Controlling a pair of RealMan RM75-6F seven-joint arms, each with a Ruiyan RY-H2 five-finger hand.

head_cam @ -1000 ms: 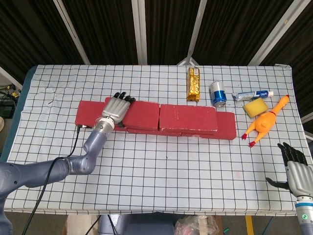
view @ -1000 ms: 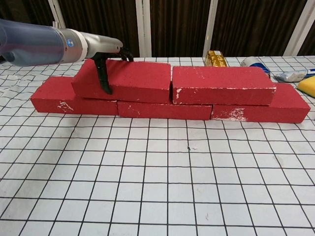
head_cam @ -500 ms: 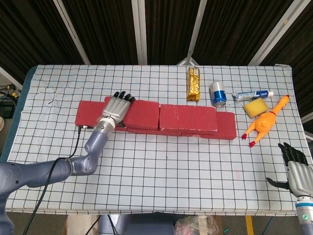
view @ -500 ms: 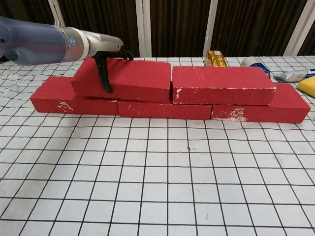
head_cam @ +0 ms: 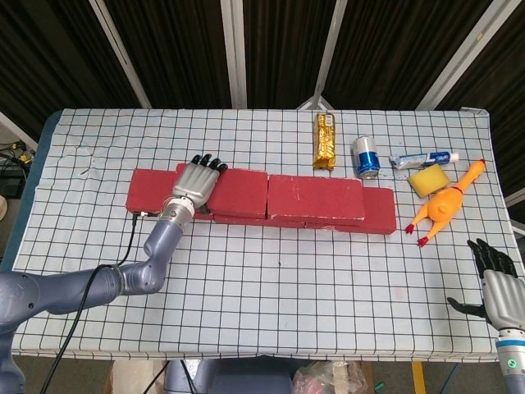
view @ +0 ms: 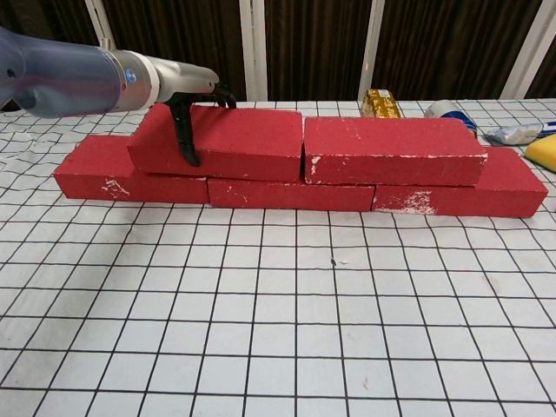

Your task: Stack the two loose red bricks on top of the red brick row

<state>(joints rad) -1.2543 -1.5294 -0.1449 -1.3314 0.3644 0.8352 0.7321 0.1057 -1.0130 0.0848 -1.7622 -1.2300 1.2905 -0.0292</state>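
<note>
Fingers of the left hand are lying over the top of the left upper brick, with the thumb hooked down its front face, so the hand is clasping that brick at its left end. Just to the right of those fingers the right upper brick is sitting end to end with it, both resting on the bottom brick row. By my reckoning the stacking is all but done: only letting go and perhaps a small nudge are remaining. Far off to the right, the right hand is hanging idle near the table edge, fingers apart, holding nothing.
</note>
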